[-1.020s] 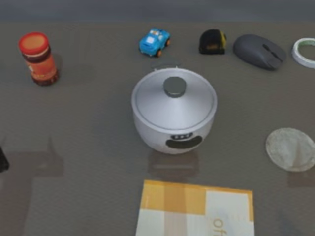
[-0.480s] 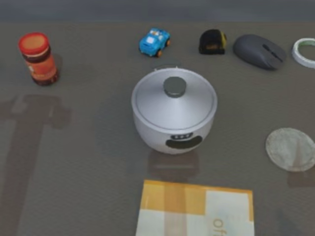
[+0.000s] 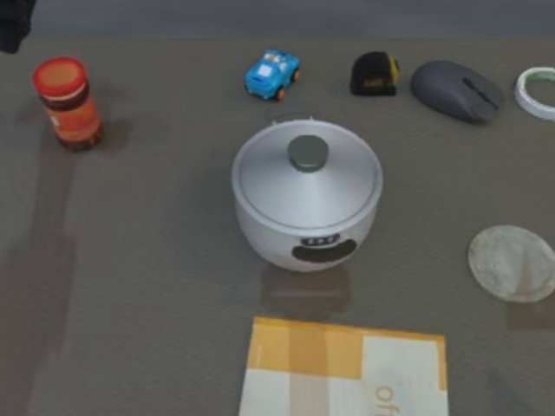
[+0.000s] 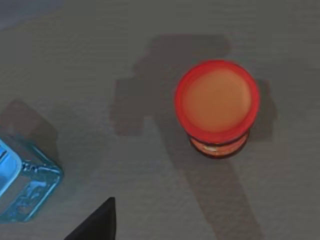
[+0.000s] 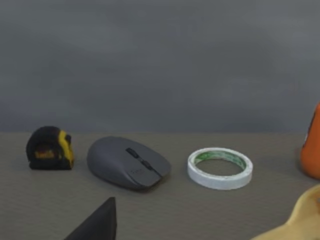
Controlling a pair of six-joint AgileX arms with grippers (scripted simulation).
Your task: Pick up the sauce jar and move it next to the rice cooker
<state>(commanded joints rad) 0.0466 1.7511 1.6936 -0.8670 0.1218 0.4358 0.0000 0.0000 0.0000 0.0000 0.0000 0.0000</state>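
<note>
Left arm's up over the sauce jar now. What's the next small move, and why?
Probably lower the left gripper straight down around the sauce jar: it stands upright and untouched at the table's far left, its red lid almost directly below the left wrist camera.

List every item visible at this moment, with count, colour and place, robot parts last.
sauce jar: 1, red lid, orange-red label, far left of table, upright
rice cooker: 1, silver-white, grey knob, table centre
toy car: 1, blue, behind the cooker
tape measure: 1, black and yellow, far edge, right of the car
computer mouse: 1, dark grey, right of the tape measure
tape roll: 1, white, green inside, far right edge
flat disc: 1, pale grey, right side
box: 1, yellow and white, near edge
blue transparent object: 1, left wrist view only
left gripper: dark, top-left corner, behind the jar
right gripper: outside the top view
</note>
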